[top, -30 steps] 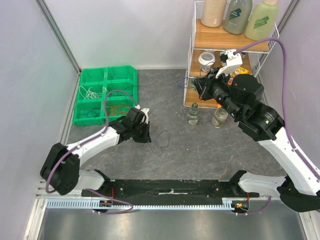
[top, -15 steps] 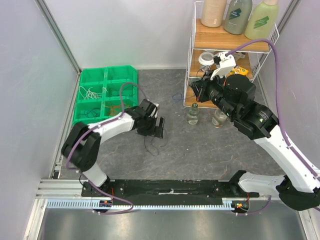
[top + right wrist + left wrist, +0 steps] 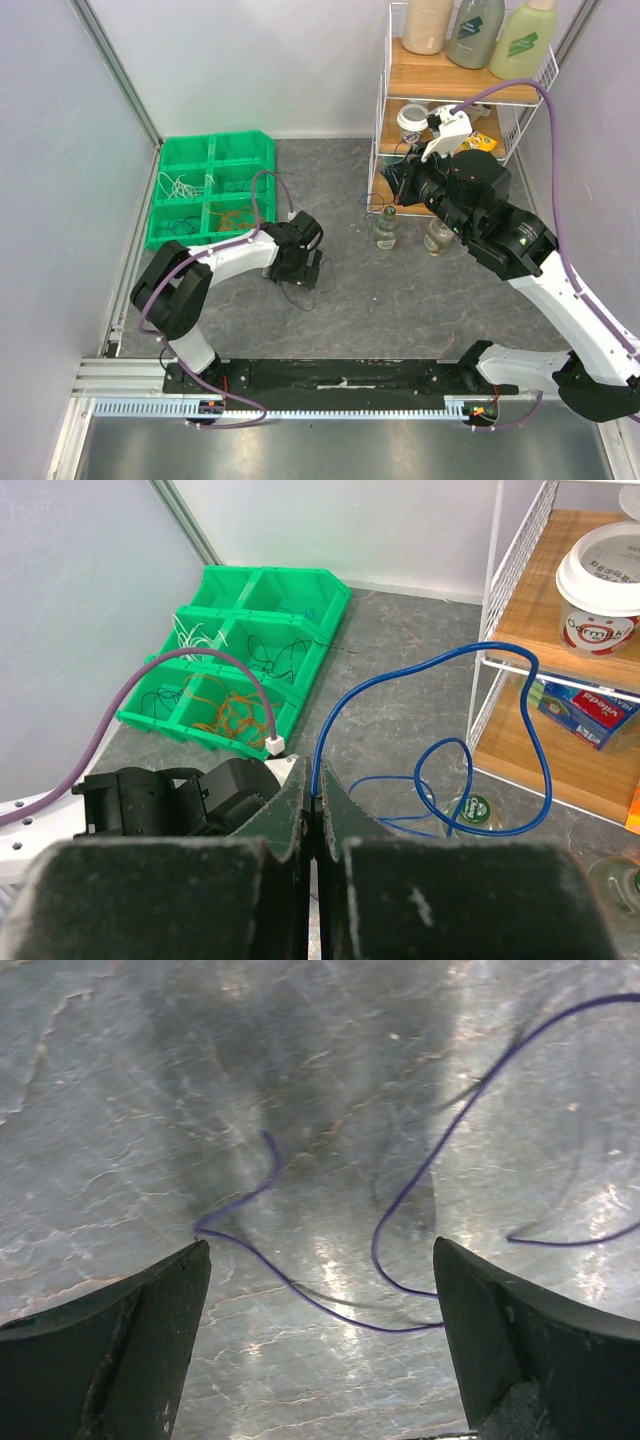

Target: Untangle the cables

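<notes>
A thin purple cable [image 3: 430,1160] lies loose on the worktop [image 3: 350,300], just right of the green bin [image 3: 210,186], between the wide-spread fingers of the left end effector [image 3: 320,1290]. Farther right of the bin, the right end effector [image 3: 315,815] is clamped shut on a looping blue cable [image 3: 318,750].

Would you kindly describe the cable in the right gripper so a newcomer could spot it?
Find the wire shelf rack at the far right. Before it, the right gripper pinches a looping blue cable; the other loose cable is dark and lies flat on the table.
</notes>
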Action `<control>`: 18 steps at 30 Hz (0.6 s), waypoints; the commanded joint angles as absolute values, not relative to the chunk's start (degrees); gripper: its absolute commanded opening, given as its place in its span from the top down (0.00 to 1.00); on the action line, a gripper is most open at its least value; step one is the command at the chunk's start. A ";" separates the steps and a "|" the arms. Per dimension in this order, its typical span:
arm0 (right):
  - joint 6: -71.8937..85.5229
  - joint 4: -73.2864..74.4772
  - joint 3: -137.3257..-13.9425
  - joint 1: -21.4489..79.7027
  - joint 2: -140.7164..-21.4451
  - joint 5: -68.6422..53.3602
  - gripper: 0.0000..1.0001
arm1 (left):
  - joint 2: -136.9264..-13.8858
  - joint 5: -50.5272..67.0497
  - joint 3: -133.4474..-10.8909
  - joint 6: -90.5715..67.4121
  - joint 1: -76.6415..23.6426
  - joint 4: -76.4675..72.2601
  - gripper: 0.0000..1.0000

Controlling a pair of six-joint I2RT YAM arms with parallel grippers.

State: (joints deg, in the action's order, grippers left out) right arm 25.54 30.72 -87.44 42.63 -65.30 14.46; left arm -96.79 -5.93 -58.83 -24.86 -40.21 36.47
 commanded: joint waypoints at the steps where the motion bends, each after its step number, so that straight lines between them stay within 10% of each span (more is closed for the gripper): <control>1: 24.96 30.15 -87.45 42.54 -64.60 15.38 1.00 | -95.53 -13.97 -59.41 -28.74 -40.08 38.85 0.01; 10: 24.79 30.59 -87.98 42.54 -64.51 15.91 1.00 | -98.87 -13.54 -59.86 -28.04 -39.47 38.24 0.11; 18: 24.70 30.94 -88.59 42.54 -64.60 15.82 1.00 | -101.51 -5.36 -61.79 -25.49 -38.76 33.84 0.50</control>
State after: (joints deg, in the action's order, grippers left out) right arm 25.47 30.98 -87.44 42.63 -65.30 15.11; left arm -99.35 -6.44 -60.27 -26.04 -39.00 37.67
